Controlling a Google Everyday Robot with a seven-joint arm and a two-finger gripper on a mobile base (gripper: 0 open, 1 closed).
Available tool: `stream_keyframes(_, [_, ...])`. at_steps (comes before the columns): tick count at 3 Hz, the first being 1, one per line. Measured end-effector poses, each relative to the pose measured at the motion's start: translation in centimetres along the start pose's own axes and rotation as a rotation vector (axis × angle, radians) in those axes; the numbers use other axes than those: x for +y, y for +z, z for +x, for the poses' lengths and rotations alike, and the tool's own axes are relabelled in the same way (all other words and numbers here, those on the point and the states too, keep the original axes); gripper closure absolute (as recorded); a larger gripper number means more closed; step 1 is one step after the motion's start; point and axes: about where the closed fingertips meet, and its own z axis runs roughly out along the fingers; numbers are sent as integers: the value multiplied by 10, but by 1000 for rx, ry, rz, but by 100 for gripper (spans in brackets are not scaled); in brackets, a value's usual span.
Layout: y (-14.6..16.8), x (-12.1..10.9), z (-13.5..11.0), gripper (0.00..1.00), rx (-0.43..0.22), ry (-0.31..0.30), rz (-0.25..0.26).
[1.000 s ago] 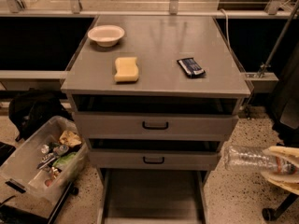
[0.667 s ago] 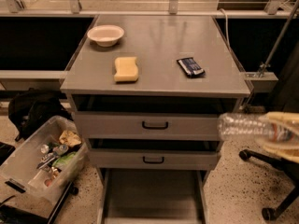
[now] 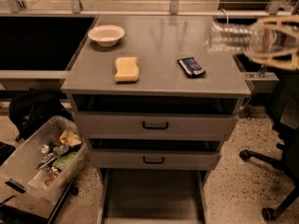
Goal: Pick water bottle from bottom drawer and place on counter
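Gripping bottle [image 3: 229, 37] with fingers [image 3: 275, 62] closed on its right half, gripper [image 3: 273, 41] above counter's [image 3: 154, 45] right edge. Long axis horizontal, free end pointing left; lower inboard, beside packet [image 3: 191, 66].

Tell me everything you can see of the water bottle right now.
The water bottle is clear, ribbed, crinkled plastic. It is held sideways in the air, its wide end pointing left, and shows against the right edge of the counter without resting on it. The gripper, at the picture's right side, is closed around its other end, so the cap and part of the label are hidden.
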Motion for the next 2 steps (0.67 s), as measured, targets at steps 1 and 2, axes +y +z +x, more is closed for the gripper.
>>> stream_keyframes(1, [17, -71, 19, 100, 62, -6, 50])
stream_keyframes(2, [55, -116, 24, 100, 63, 14, 65])
